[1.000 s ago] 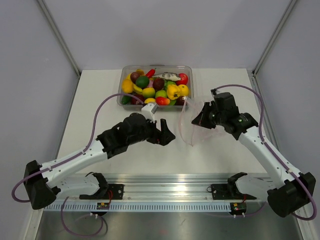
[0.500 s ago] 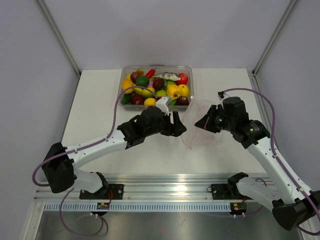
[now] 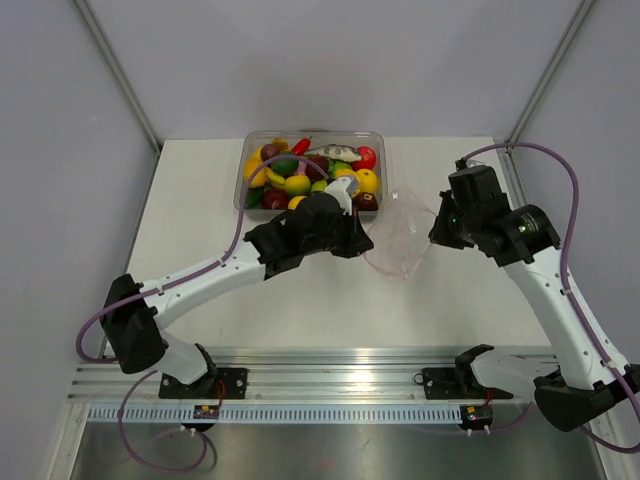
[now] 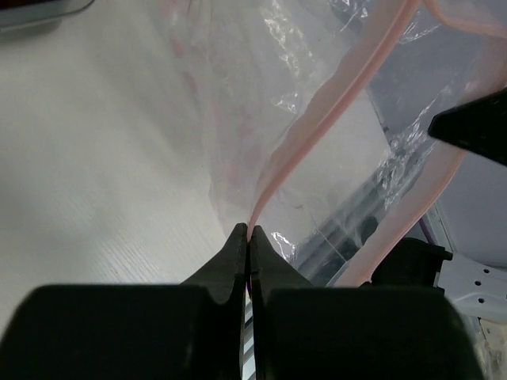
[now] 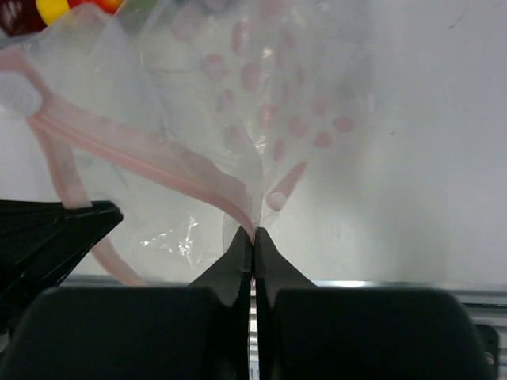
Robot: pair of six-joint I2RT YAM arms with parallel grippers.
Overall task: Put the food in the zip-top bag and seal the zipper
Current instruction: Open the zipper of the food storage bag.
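Note:
The clear zip-top bag (image 3: pixel 402 238) hangs between my two grippers, right of the tub. Its pinkish zipper (image 4: pixel 333 115) runs up from my left gripper (image 4: pixel 249 231), which is shut on one lip of the mouth. My right gripper (image 5: pixel 253 234) is shut on the other lip of the zipper (image 5: pixel 150 154). The mouth gapes between the two strips. In the top view the left gripper (image 3: pixel 364 243) is at the bag's left edge and the right gripper (image 3: pixel 437 234) at its right edge. The food (image 3: pixel 300 183) lies piled in the tub, several coloured toy fruits and vegetables.
A rigid clear tub (image 3: pixel 377 140) stands at the back centre of the white table (image 3: pixel 200 200), just behind the left wrist. Grey walls close in both sides. A metal rail (image 3: pixel 340 385) with the arm bases runs along the near edge.
The left arm reached right to the bag and its jaws closed on the pink strip. The right arm rose and drew back right with the bag, spreading the mouth.

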